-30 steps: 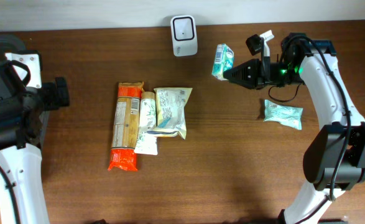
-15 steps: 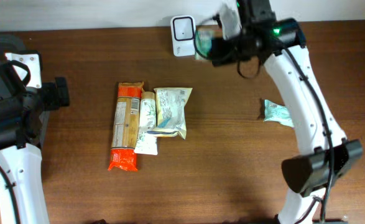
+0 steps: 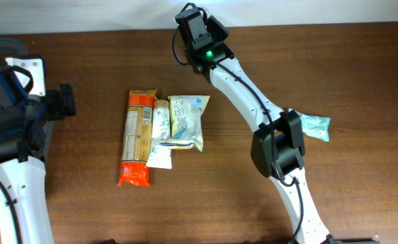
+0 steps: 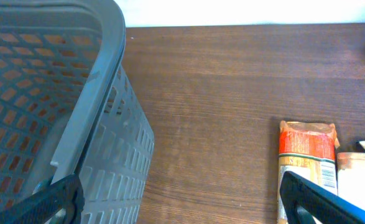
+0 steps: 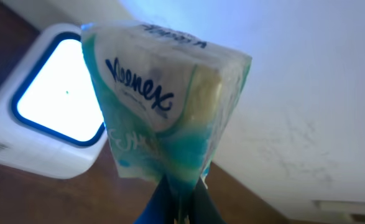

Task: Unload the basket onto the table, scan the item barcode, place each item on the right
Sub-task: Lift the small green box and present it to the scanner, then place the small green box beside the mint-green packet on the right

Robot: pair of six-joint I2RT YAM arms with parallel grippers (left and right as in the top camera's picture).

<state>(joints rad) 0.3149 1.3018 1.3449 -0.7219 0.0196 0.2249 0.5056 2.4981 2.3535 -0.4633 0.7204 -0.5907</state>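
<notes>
Since the right claw [image 5: 179,200] is clenched on the lower edge of the Kleenex tissue pack [image 5: 163,106], we log the item as held. It hangs in the air just in front of the lit window of the scanner [image 5: 48,115]. We cannot tell whether a barcode faces that window.

Change over the last second: the right arm has swung from the right side of the tabletop [image 3: 253,196] to its far edge, carrying the pack along. In the overhead view the arm now covers the scanner. We judge this to be the presenting step, with the scan itself about due.

The left claw [image 4: 179,202] stands released and empty beside the basket [image 4: 45,93].

Count:
- Two tissue packs: one held, and a second tissue pack [image 3: 317,126] lying at the right.
- Three packets mid-tabletop: an orange packet [image 3: 136,139], a narrow white packet [image 3: 161,135] and a pale bag [image 3: 187,120].
- One scanner.
- One basket.
</notes>
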